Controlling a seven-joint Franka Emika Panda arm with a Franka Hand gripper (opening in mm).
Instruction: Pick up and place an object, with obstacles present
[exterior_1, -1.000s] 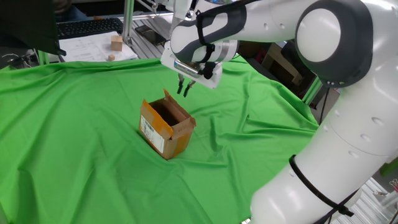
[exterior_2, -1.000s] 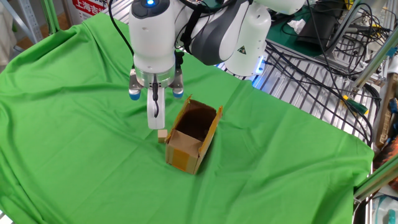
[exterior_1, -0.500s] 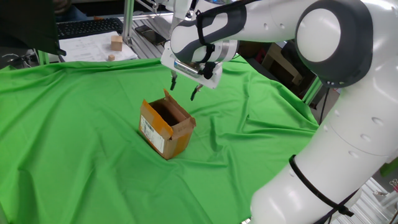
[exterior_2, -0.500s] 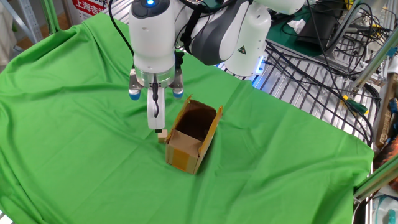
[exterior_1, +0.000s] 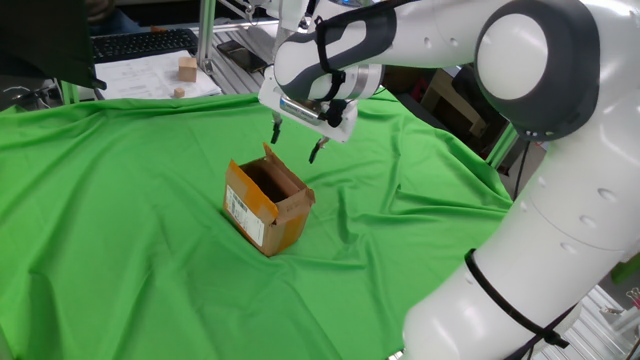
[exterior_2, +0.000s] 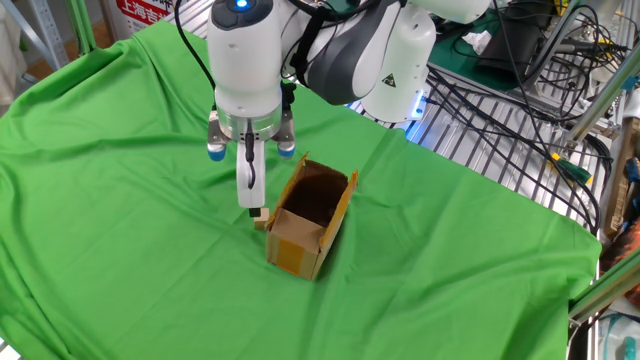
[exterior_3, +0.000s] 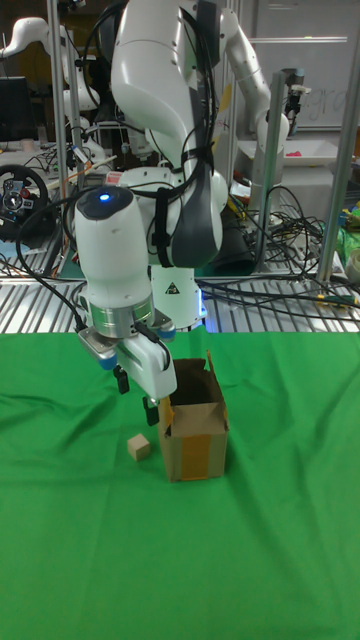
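The small light-tan wooden cube shows plainly only in the tall fixed view, sitting on the green cloth of the tabletop just left of the brown corrugated cardboard box. In the other fixed view the cube is half hidden behind a finger of the white arm's claw, touching or nearly touching the box's near-left corner — I cannot tell which. In the one fixed view the cube does not show at all; the box, its white printed label facing near-left, blocks that side.

That same view is the one that settles the claw: its two dark fingers stand well apart with nothing between them, up above the box's far flap. The tall view puts the claw over the cube, raised clear of it and slightly right, close beside the box's open top.

A larger tan wooden block sits far off, beyond the cloth, on white papers.
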